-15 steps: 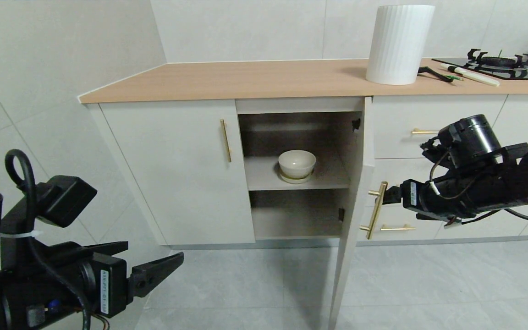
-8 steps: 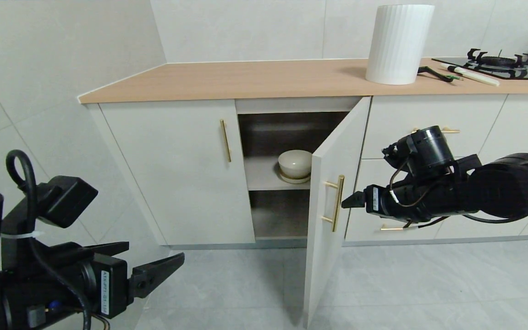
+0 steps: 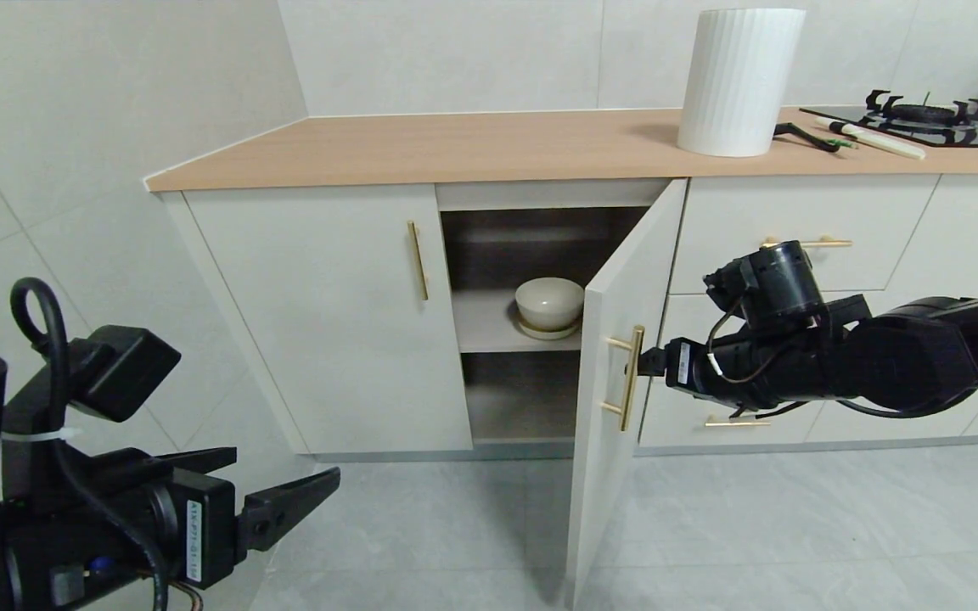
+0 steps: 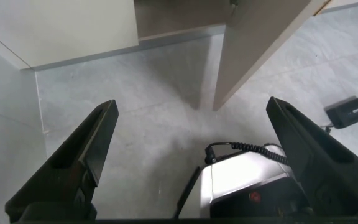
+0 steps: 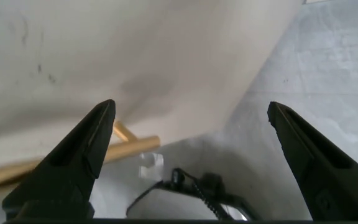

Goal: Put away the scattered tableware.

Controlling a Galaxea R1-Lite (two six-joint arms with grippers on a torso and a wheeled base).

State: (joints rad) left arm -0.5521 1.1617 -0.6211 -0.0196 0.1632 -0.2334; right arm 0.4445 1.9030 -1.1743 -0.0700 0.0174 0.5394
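A cream bowl [image 3: 549, 301] sits on a small plate [image 3: 545, 331] on the upper shelf of the open cabinet [image 3: 540, 246]. The cabinet door [image 3: 616, 280] stands half open and hides the bowl's right edge. My right gripper [image 3: 643, 365] is open, its tips right at the door's gold handle [image 3: 626, 378]. In the right wrist view the open right gripper [image 5: 191, 162] faces the door panel [image 5: 135, 56], with the gold handle [image 5: 135, 147] beside one finger. My left gripper [image 3: 277, 479] hangs open low over the floor, holding nothing. The left wrist view has the left gripper [image 4: 191, 155] above grey tiles and the door's lower corner [image 4: 260, 43].
A tall white ribbed vase [image 3: 739, 81] stands on the wooden countertop [image 3: 455, 144], with utensils [image 3: 867, 136] and a gas stove [image 3: 922, 114] to its right. Drawers with gold handles [image 3: 803, 243] lie behind my right arm. The left cabinet door [image 3: 328, 314] is closed.
The cabinet door has swung from wide open to half closed. My right gripper travelled left with it and now sits at the handle. The left arm stayed still.
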